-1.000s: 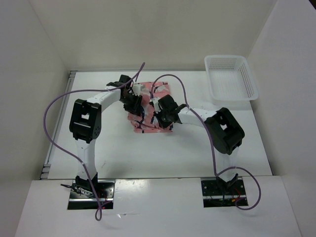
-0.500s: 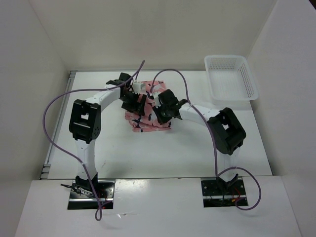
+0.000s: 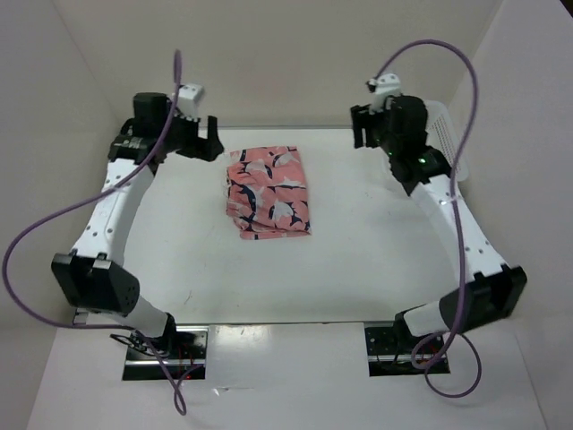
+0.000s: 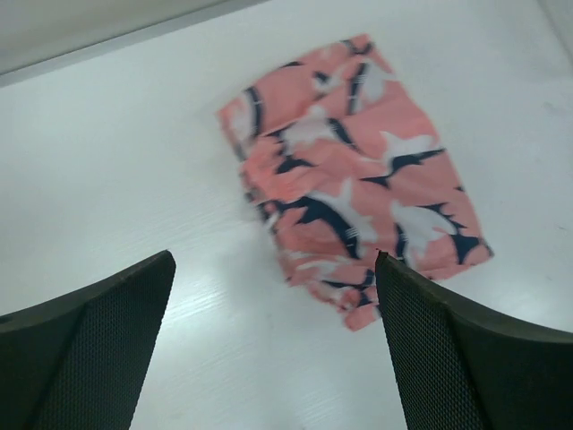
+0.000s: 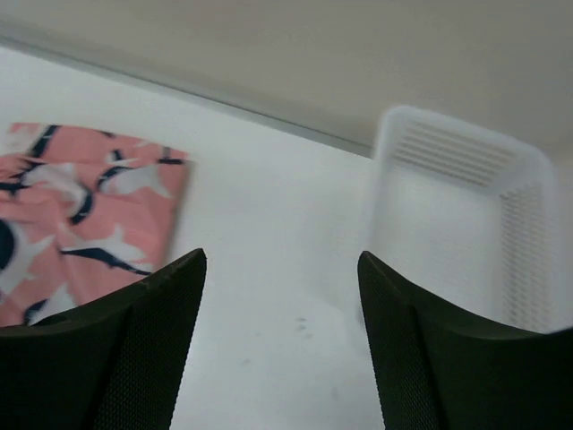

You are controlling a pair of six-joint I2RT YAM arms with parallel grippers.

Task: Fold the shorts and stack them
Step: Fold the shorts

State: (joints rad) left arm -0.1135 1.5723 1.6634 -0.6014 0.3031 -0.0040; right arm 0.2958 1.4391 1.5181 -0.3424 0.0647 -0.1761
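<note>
Where the shorts [image 3: 268, 193] lay: folded, flat on the table [image 3: 358, 260], centre-back, touching neither gripper.
Left gripper [image 4: 273, 262]: fingers spread wide, empty, raised left of the shorts.
Right gripper [image 5: 280, 257]: fingers apart, empty, near the white basket [image 5: 448, 125].

We logged a white table [image 3: 358, 260], matte, with a few faint specks on it in the right wrist view. A white plastic mesh basket [image 5: 452, 152] sat upright at the table's far right corner, open side up. It was blurred in the right wrist view and mostly hidden in the top view. Plain white walls [image 3: 286, 63] closed in the back and both sides. A grey strip [image 5: 224, 100] ran where the table met the back wall.
</note>
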